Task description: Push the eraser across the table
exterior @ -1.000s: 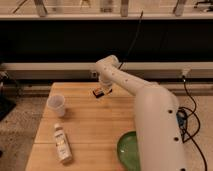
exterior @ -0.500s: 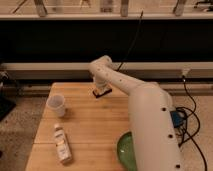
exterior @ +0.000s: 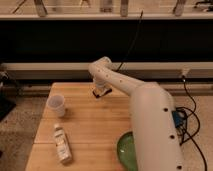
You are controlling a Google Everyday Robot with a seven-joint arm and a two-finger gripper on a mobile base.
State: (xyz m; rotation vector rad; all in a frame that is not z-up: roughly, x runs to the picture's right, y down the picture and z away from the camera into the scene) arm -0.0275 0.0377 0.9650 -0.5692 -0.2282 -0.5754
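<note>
The eraser (exterior: 97, 93) is a small dark block with a brownish top, lying on the light wooden table (exterior: 95, 125) near its far edge, around the middle. My gripper (exterior: 101, 90) hangs down from the white arm and is shut, holding the eraser between its fingers. The gripper partly hides the eraser.
A translucent white cup (exterior: 56, 105) stands on the table's left side. A small bottle (exterior: 61, 143) lies flat near the front left. A green bowl (exterior: 127, 150) sits at the front right, partly behind my arm's white body. Cables hang off to the right.
The arm's upper link has swung a little to the left. The gripper tip and the eraser remain at nearly the same spot by the far edge.
</note>
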